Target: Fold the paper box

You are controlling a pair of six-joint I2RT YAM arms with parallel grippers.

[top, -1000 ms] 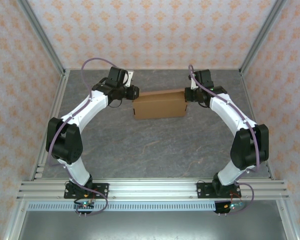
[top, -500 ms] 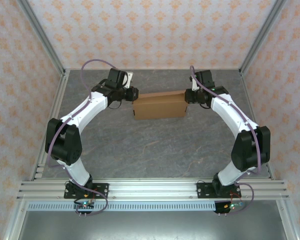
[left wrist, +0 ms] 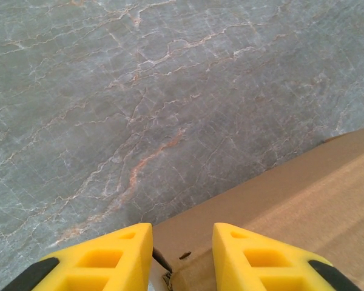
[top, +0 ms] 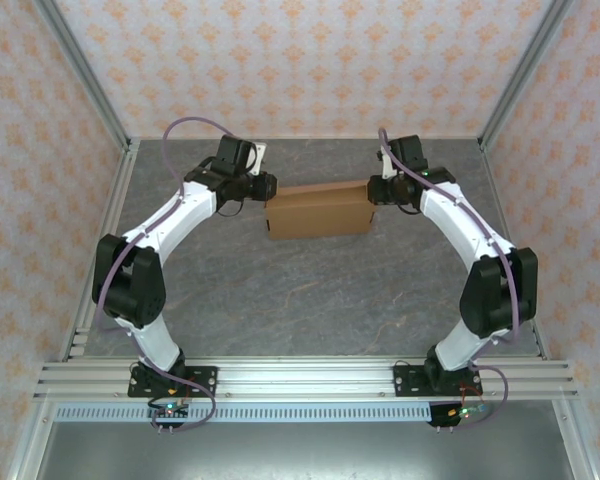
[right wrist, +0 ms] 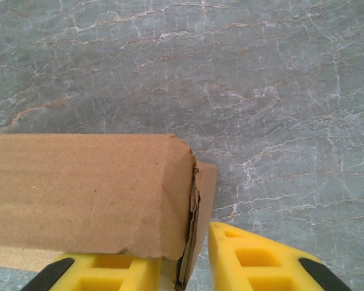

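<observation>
paper box between arms; left fingers narrow at one corner, grip unclear; right fingers slightly apart, straddling other end

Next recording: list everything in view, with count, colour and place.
table: one, grey marbled, under everything.
paper box: one, brown, far middle of the table.
walls: three, orange-patterned, around the table.
frame rails: several, silver, near edge and corners.
cables: two, purple, along the arms.
arms: two, white and black, bases at near edge.
left gripper: one, yellow fingers, at the box's left end.
right gripper: one, yellow fingers, astride the box's right end flap.
</observation>
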